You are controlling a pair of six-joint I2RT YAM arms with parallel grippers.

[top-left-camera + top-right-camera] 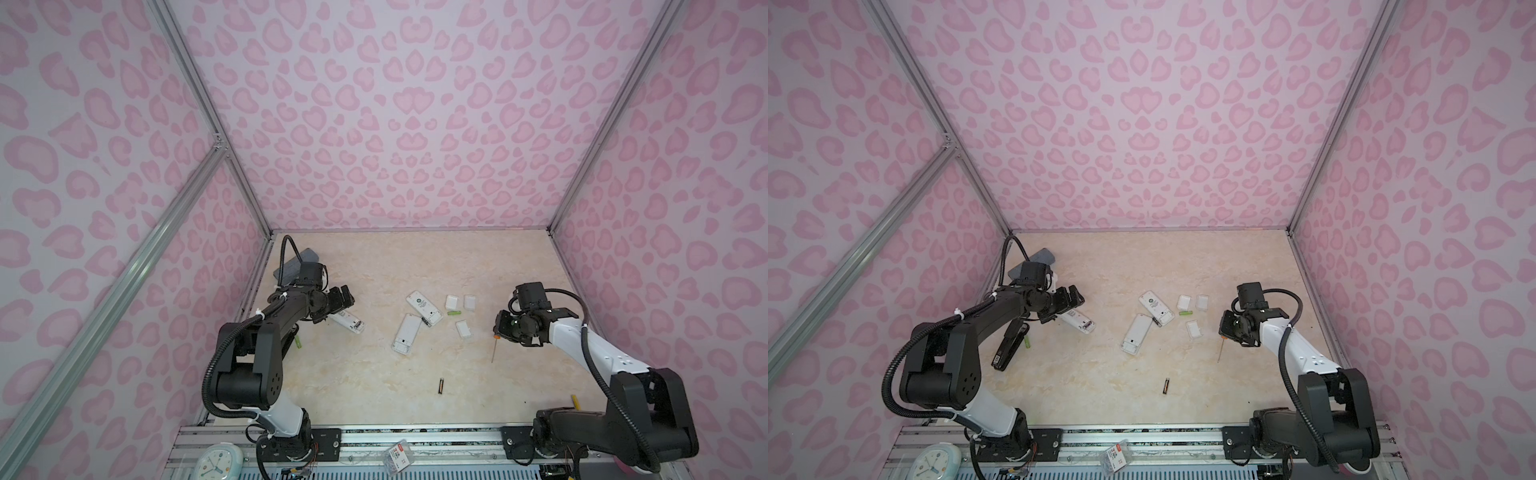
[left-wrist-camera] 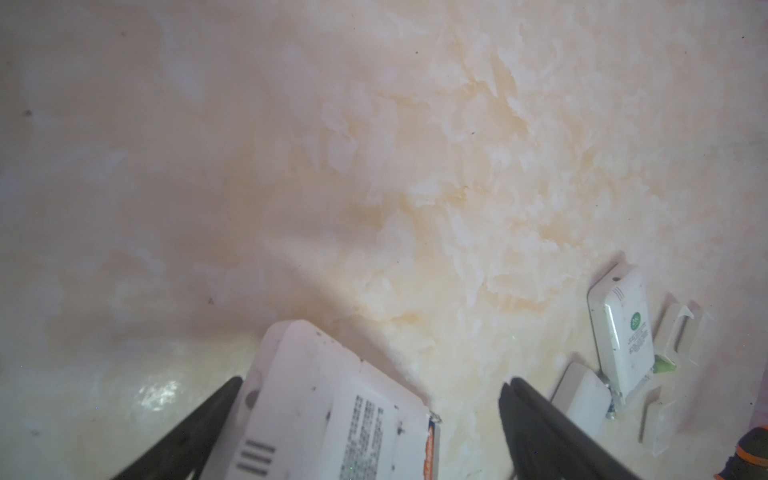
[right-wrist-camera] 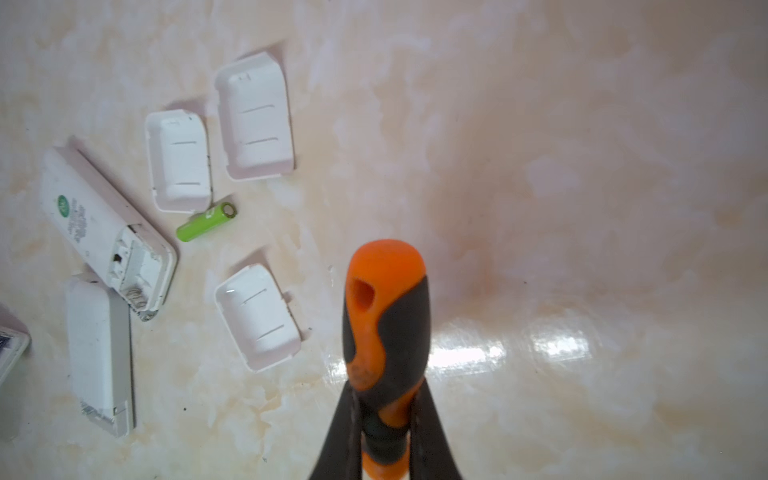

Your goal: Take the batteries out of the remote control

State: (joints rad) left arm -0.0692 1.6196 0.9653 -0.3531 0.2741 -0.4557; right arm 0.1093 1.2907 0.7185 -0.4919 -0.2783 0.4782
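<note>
Currently the left end effector (image 2: pixel 372 381) stands released, jaws at full spread, straddling a white remote (image 2: pixel 307 374) that lies flat on the worktop (image 2: pixel 374 166). One finger (image 2: pixel 216 403) sits just beside the remote's edge and the other is apart from it; nothing is gripped. The long axis of this remote runs slanted across the gap between the fingers, so the jaws do not bracket its narrow width. At its open end an orange-printed strip (image 2: pixel 430 446) shows, possibly a cell still seated. It is cropped by the frame edge, so I cannot confirm.

The right end effector (image 3: pixel 384 399) is clenched on the orange-and-black screwdriver (image 3: pixel 384 299). In a top view its shaft (image 1: pixel 493 351) hangs toward the worktop; I cannot tell whether the tip touches.

Batteries already out:
- green battery (image 3: pixel 206 221), just beside a cover plate (image 3: pixel 178 160)
- dark battery (image 1: pixel 440 385), alone toward the front of the worktop
- second green battery (image 1: pixel 1027 342), near the left arm by a black remote (image 1: pixel 1009 347)

Two more white remotes (image 1: pixel 424 307) lie at the middle, one with its compartment open.

Judgement: the remaining work sits under the left end effector. The left arm is directly over that remote. The right arm, with the tool, is well apart across the worktop, beyond the middle remotes. The next move likely needs the left jaws to turn and close across the narrow width to steady the remote, with the tool then brought over — the risk is that the remote skids if one finger lands first.
</note>
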